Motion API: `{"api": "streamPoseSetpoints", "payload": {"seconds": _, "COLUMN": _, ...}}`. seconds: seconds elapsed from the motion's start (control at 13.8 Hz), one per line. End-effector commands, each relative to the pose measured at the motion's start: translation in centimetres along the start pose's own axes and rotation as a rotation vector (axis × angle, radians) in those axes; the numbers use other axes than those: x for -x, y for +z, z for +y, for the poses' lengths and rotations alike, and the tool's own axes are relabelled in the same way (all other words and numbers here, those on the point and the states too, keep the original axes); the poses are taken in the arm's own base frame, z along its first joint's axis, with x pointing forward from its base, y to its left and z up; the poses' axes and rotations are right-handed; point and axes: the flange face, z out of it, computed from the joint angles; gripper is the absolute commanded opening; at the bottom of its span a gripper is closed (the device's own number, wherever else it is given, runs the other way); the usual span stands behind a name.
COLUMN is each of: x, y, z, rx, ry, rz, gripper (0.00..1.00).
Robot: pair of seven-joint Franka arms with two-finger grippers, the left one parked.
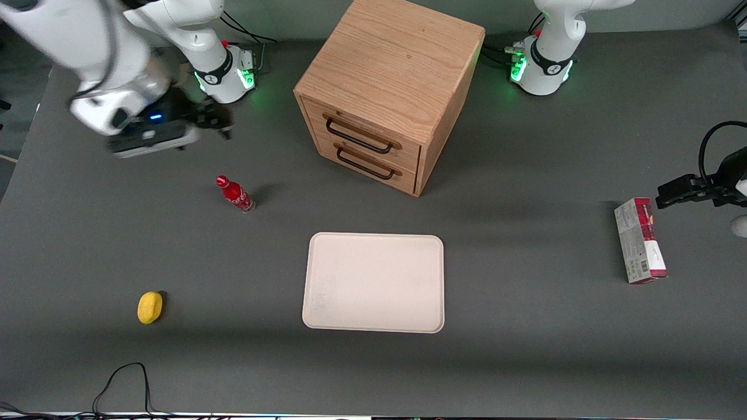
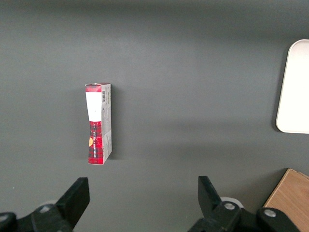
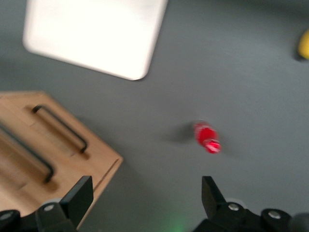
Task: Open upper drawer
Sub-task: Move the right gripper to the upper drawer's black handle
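The upper drawer [image 1: 365, 133], a light oak front with a thin black metal bar handle [image 1: 357, 136], sits shut and flush in the square oak cabinet [image 1: 390, 70] standing mid-table, farther from the front camera than the tray. Directly below it is the matching lower drawer [image 1: 366, 165] with its own black handle, also closed. In the right wrist view the two handles show side by side on the wooden front [image 3: 43, 140], though which belongs to which drawer cannot be told there.

The right arm's black two-finger gripper [image 1: 216, 119] hangs above the table toward the working arm's end, well apart from the cabinet and touching nothing. Its fingers [image 3: 79, 195] are spread wide with nothing between them.

A small red bottle with a red cap [image 1: 235, 194] stands on the table between the gripper and the front camera, nearer to the camera than the drawer fronts. A cream rectangular tray [image 1: 373, 283] with rounded corners lies flat in front of the cabinet. A yellow rounded object [image 1: 150, 307] rests nearer the camera, toward the working arm's end. A red and grey carton [image 1: 639, 240] lies toward the parked arm's end of the dark grey table [image 1: 525, 350].
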Motion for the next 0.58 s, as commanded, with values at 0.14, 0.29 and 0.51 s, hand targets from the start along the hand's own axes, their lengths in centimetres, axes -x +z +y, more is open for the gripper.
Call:
{"api": "streamPoseSetpoints", "payload": {"seconds": 0.14, "x": -2.6, "y": 1.3, "z": -9.8, "rx": -0.214, "ry": -0.306, "rz": -0.068, "gripper": 1.00}}
{"api": "streamPoseSetpoints", "payload": {"seconds": 0.29, "x": -2.2, "y": 2.9, "z": -12.8, "rx": -0.278, "ry": -0.355, "rz": -0.106, "gripper": 1.00}}
{"api": "streamPoseSetpoints", "payload": {"seconds": 0.51, "x": -2.5, "y": 6.5, "z": -14.7, "rx": -0.300, "ry": -0.393, "rz": -0.175, "gripper": 1.00}}
